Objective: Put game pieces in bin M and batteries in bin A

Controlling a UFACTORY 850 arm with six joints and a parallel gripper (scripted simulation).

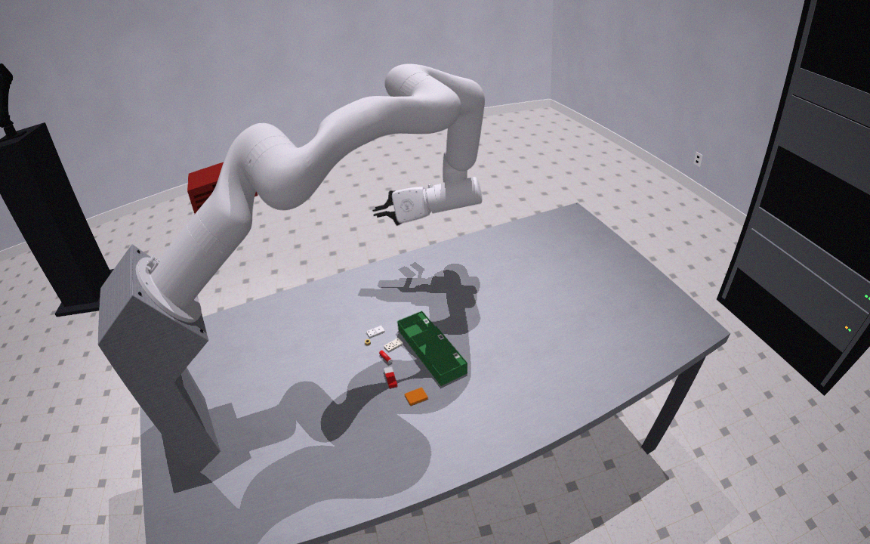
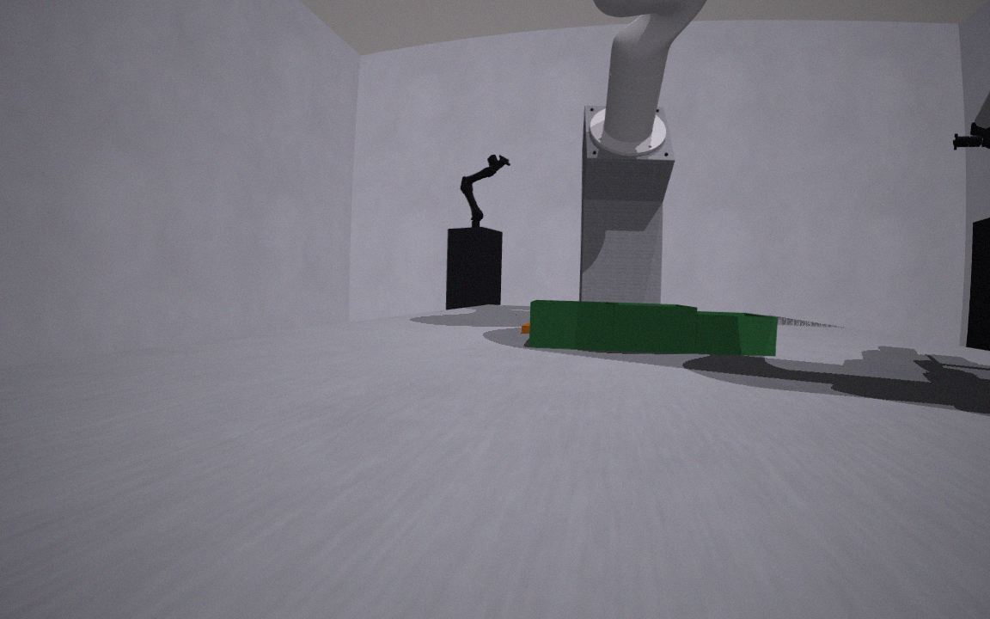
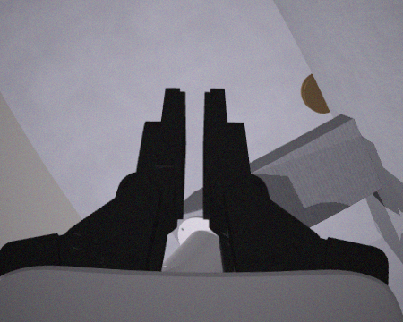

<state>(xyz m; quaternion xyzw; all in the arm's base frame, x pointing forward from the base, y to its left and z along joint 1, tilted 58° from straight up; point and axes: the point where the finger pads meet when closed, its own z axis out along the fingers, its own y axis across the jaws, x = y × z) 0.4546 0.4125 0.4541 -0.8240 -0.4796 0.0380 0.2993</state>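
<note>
The arm [image 1: 330,145] is smooth, rounded white links on a round flange with screws, atop an angular grey pedestal [image 1: 147,324]. Its gripper [image 1: 381,206] has a white body and blocky, stepped black fingers.
</note>
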